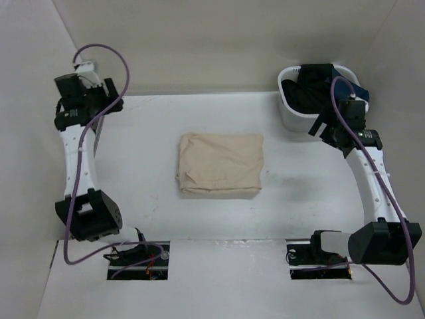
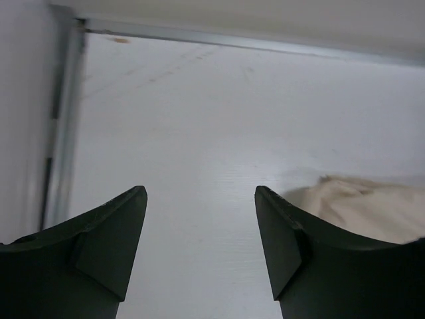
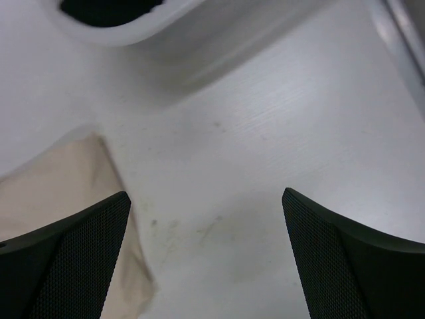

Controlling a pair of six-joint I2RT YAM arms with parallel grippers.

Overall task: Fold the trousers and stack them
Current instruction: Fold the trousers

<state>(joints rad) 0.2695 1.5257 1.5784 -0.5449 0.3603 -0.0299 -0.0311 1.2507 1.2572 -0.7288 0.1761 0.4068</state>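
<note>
Trousers: the trousers [image 1: 220, 164] are folded into a compact beige rectangle lying flat in the middle of the table [image 1: 146, 199]. The cloth is soft and wrinkled, with a crease running across its near-left part.
Contact with trousers: neither arm touches them, and both grippers are well apart from the fold.
Left gripper: the left gripper [image 2: 199, 193] hangs at the far left of the table, above bare white surface. Its jaws are spread wide with nothing between them. In the wrist view a pale edge of the trousers shows just past the right finger.
Right gripper: the right gripper [image 3: 204, 196] hangs at the far right, on the near side of the bin. Its jaws are parted wide and empty, over bare tabletop. A corner of the beige cloth shows beside and behind its left finger.
Bin: a white bin [image 1: 292, 114] stands in the far right corner.
Bin contents: a black garment [image 1: 312, 86] fills it, and a navy garment [image 1: 359, 91] lies at its right rim.
Cables: a purple cable [image 1: 106, 50] loops off each arm.
</note>
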